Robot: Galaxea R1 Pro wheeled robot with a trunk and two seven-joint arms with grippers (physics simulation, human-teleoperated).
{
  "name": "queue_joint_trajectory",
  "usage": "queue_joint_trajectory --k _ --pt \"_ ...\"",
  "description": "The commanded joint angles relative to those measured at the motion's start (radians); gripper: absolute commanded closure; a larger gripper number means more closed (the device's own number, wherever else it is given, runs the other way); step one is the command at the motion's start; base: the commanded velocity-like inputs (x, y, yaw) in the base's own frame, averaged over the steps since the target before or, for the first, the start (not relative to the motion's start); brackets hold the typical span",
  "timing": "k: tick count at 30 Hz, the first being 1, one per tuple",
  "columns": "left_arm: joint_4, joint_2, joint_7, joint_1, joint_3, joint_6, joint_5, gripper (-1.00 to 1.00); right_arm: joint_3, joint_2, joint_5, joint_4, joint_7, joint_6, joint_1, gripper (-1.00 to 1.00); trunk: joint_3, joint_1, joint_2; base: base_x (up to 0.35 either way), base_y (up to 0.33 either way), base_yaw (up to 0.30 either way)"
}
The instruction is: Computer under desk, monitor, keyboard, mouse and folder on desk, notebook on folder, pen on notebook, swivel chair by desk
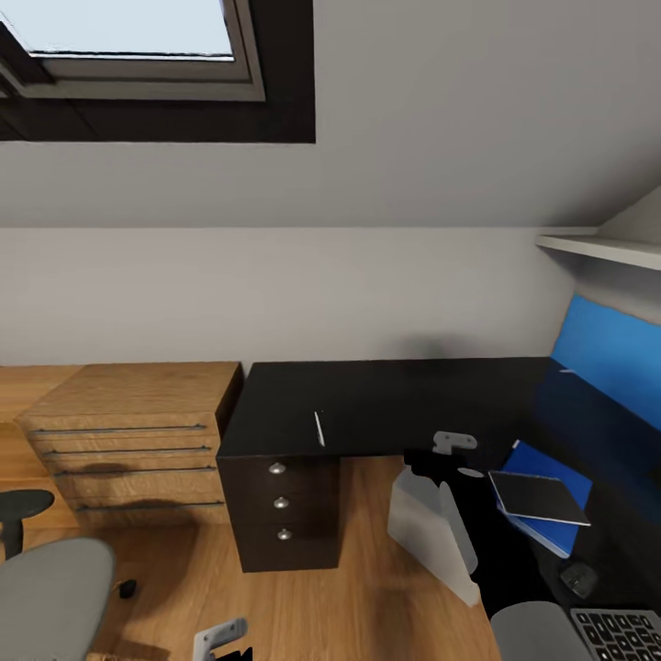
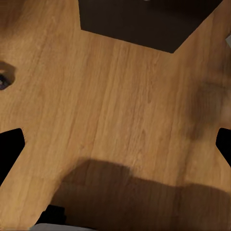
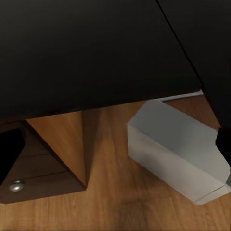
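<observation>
Two grippers stand wide open and empty. The left gripper (image 2: 115, 149) hangs over bare wood floor (image 2: 120, 96) just out from the desk's drawer pedestal (image 1: 280, 507). The right gripper (image 3: 115, 147) looks down on the top and front edge of the desk (image 1: 395, 399), with its black fingers spread at the sides of its wrist view and nothing between them.

The desk is glossy black and L-shaped, with a blue back panel (image 1: 610, 353) along its right wing. The pen (image 1: 319, 429), a thin white stick, lies on the left wing near the front edge, above the pedestal. Its long axis runs from the front edge toward the back wall, leaning slightly left.

On the right wing lies the folder (image 1: 562, 470), flat and bright blue with white page edges, turned askew to the desk's edge. The notebook (image 1: 538, 497) rests on top of it, dark with pale edges, smaller than the folder and skewed against it, and well apart from the pen. Nearer along that wing sit the small dark mouse (image 1: 578, 578) and then a corner of the keyboard (image 1: 624, 635).

The computer (image 3: 178, 149), a plain grey-white box, stands on the floor at the desk's inner corner, partly beneath the top.

The grey swivel chair (image 1: 46, 592) sits out on the floor well left of the desk. A light-wood drawer unit (image 1: 128, 431) stands just beside the desk's left end.
</observation>
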Motion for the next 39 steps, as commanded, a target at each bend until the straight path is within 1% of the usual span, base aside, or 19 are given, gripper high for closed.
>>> queue_joint_trajectory --k 1,9,24,32,35,39 --pt "-0.002 -0.001 0.005 0.0 0.001 0.005 0.01 -1.0 -0.001 0.0 -0.008 -0.001 -0.006 0.004 -0.001 -1.0 -0.003 0.0 -0.001 0.0 0.0 0.117" --pt "-0.002 -0.001 0.007 0.0 0.001 0.005 0.009 -1.0 -0.001 0.0 -0.008 -0.002 -0.006 0.004 -0.001 -1.0 -0.014 0.0 -0.001 0.0 0.0 0.073" --pt "-0.002 -0.001 0.007 0.0 0.001 0.004 0.009 -1.0 -0.002 0.0 -0.008 -0.002 -0.006 -0.001 -0.001 -1.0 -0.037 0.0 -0.001 0.0 0.0 0.004" --pt "-0.002 -0.001 0.007 0.0 0.001 0.004 0.009 -1.0 -0.002 0.0 -0.008 -0.002 -0.005 -0.003 -0.001 -1.0 -0.039 0.0 -0.001 0.0 0.0 0.0" --pt "-0.003 -0.001 0.009 0.0 0.001 0.005 0.009 -1.0 -0.002 0.001 -0.008 -0.002 -0.005 -0.004 -0.001 -1.0 -0.039 0.0 -0.001 0.0 0.0 0.152" --pt "-0.002 -0.001 0.009 0.0 0.001 0.004 0.009 -1.0 -0.003 0.019 -0.007 -0.002 -0.006 -0.004 -0.001 -1.0 -0.039 0.0 -0.001 0.0 0.0 0.251"
